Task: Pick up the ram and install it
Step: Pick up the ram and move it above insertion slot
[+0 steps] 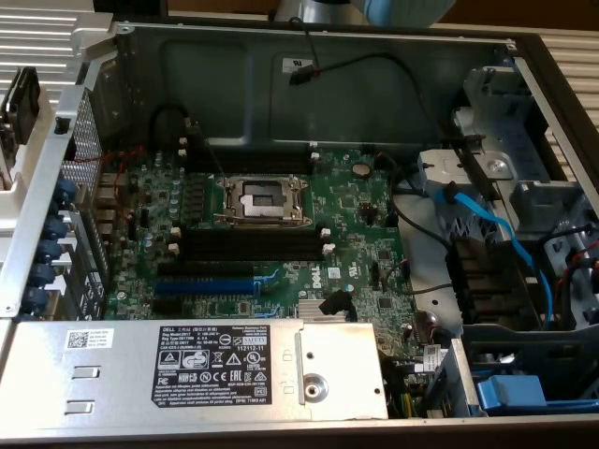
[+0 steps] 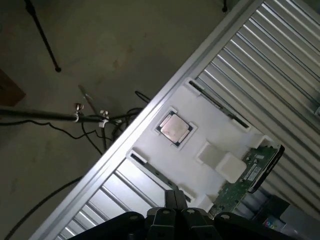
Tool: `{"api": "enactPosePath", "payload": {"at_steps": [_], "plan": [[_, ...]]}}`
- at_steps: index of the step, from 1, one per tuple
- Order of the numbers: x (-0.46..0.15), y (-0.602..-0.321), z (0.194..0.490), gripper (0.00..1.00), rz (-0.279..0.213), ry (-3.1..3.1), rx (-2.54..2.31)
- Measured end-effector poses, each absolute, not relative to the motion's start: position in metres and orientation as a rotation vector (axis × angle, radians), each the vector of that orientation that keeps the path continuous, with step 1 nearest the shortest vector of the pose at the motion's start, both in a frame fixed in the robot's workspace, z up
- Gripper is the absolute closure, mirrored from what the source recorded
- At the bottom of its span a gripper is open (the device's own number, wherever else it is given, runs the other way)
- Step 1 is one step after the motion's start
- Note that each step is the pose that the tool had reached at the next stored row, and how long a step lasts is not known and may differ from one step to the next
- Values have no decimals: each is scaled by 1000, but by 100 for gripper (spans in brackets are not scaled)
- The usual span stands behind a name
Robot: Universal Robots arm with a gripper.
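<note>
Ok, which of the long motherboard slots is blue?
The expansion slot beside the silver power supply; the memory slots by the CPU socket are black with white clips.

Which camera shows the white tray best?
The wrist view: the white tray lies nearly whole on the ribbed table, a square chip in it. The exterior view catches just a sliver at its left edge.

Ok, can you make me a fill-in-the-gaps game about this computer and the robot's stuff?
1. The motherboard inside the computer case is mostly ____.
2. The expansion slots beside the power supply are ____.
3. The processor chip sits in a ____ tray.
4. The gripper is ____, with nothing between its jaws.
Missing words: green; blue; white; shut.
</note>
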State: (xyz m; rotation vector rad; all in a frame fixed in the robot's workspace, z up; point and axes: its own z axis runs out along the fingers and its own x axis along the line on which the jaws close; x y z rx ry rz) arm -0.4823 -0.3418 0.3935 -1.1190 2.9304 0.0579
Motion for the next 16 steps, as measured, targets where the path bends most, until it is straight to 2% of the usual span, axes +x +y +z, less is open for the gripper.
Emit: {"api": "enactPosePath", "payload": {"at_steps": [16], "plan": [[-482, -342, 394, 90, 55, 2742, -1537]]}}
